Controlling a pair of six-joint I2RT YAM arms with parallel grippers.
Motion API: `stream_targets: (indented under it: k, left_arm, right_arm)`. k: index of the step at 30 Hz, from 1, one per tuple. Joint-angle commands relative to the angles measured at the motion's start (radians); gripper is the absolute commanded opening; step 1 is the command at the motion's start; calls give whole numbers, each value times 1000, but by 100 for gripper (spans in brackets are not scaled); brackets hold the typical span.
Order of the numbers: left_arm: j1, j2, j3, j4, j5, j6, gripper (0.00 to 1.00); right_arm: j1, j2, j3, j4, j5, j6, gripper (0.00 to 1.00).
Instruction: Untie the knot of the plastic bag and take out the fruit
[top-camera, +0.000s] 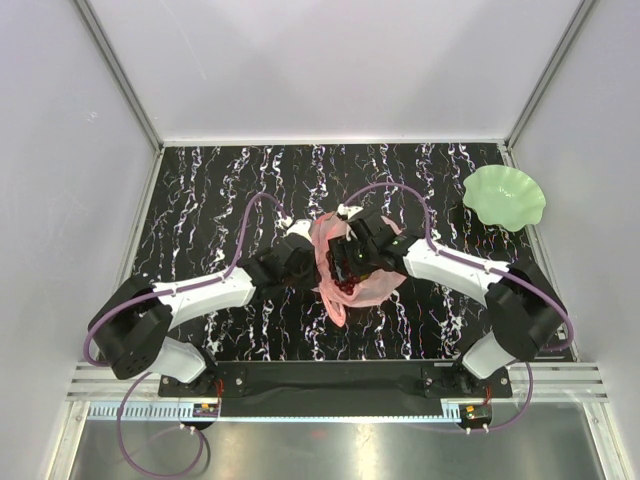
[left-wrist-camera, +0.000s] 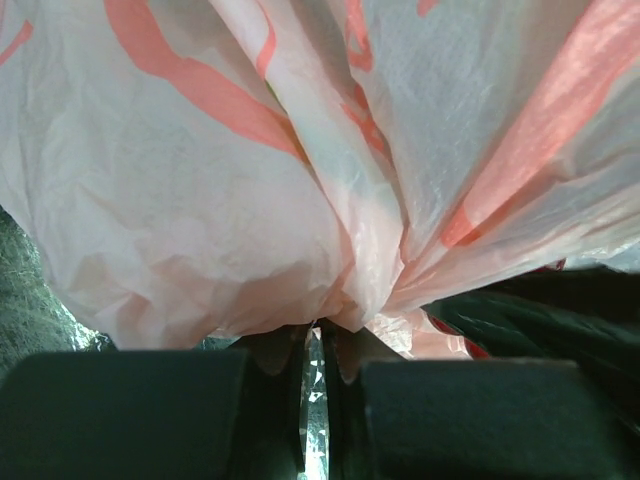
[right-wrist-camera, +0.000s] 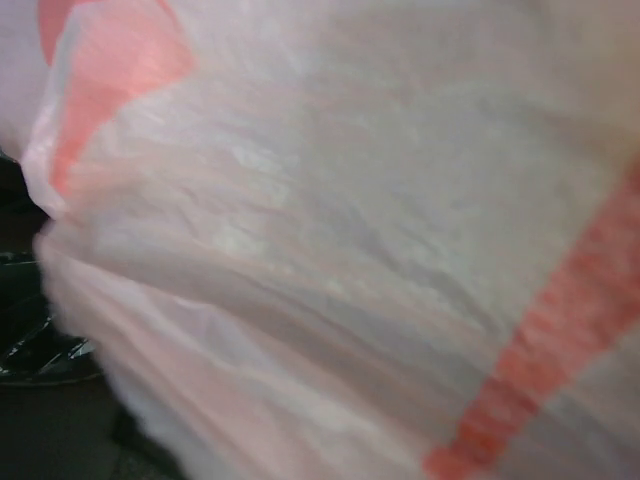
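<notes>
The pink plastic bag (top-camera: 345, 268) sits crumpled at the table's middle, between both grippers. Dark red grapes (top-camera: 347, 288) and a bit of yellow fruit show through its lower part; the brown fruits are hidden. My left gripper (top-camera: 303, 254) is against the bag's left side. In the left wrist view its fingertips (left-wrist-camera: 352, 352) stand almost together and pinch a gathered fold of the bag (left-wrist-camera: 330, 200). My right gripper (top-camera: 362, 250) presses into the bag's right side. In the right wrist view the bag film (right-wrist-camera: 330, 250) fills the frame and hides its fingers.
A wavy green plate (top-camera: 504, 196) stands at the back right of the black marbled table (top-camera: 200, 200). White walls close in the sides and back. The arms' purple cables arch over the table on both sides of the bag.
</notes>
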Motion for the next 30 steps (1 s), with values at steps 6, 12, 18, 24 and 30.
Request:
stream_targets:
  k: [6,12,18,24,30]
  left_arm:
    - [3,-30,8,49,0,-10,7]
    - [3,-20,13,51,2,-12,6]
    - [3,-19,22,42,-12,-5,6]
    - [3,-7,34,36,-16,-7,6]
    - [3,-17,60,20,-35,-1,6]
  right_arm:
    - [6,10,21,10,-156,1,12]
    - [7,-39,38,-19,-157,-9,0]
    - [7,-149,55,-23,-246,-40,0]
    - [6,-252,74,-38,-404,-71,0]
    - [7,-286,108,-121,-644,-144,0]
